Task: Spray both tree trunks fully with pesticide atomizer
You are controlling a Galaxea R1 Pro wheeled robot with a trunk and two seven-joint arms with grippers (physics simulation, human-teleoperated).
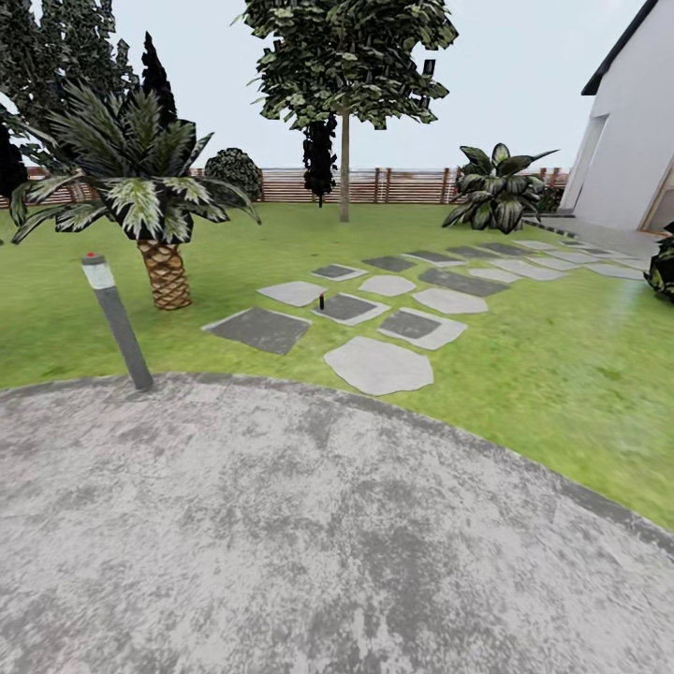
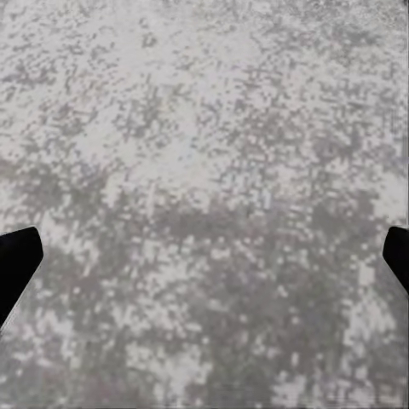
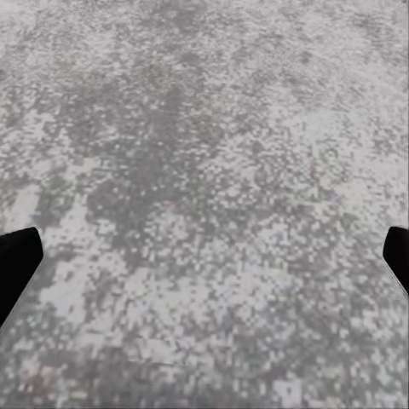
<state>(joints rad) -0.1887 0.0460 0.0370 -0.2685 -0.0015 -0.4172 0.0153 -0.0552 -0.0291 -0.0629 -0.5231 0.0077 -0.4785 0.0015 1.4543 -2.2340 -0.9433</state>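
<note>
From the round grey paving I look out over the garden lawn (image 1: 524, 356). One tall tree (image 1: 348, 56) with a straight bare trunk (image 1: 344, 168) stands far back near the slatted fence (image 1: 412, 185). A tiny dark upright object (image 1: 321, 301) sits among the stepping stones; it is too small to identify. In the left wrist view my left gripper (image 2: 204, 264) is open, its black fingertips (image 2: 15, 260) wide apart over bare paving. My right gripper (image 3: 204, 264) is likewise open above the paving, with nothing between its fingers (image 3: 17, 260).
A thin grey bollard (image 1: 117, 323) stands at the paving's edge on the left, with a short palm (image 1: 164, 271) behind it. Grey stepping stones (image 1: 379, 365) lead across the grass toward a white house (image 1: 627, 140). Shrubs (image 1: 496, 187) and dark conifers (image 1: 320, 159) line the fence.
</note>
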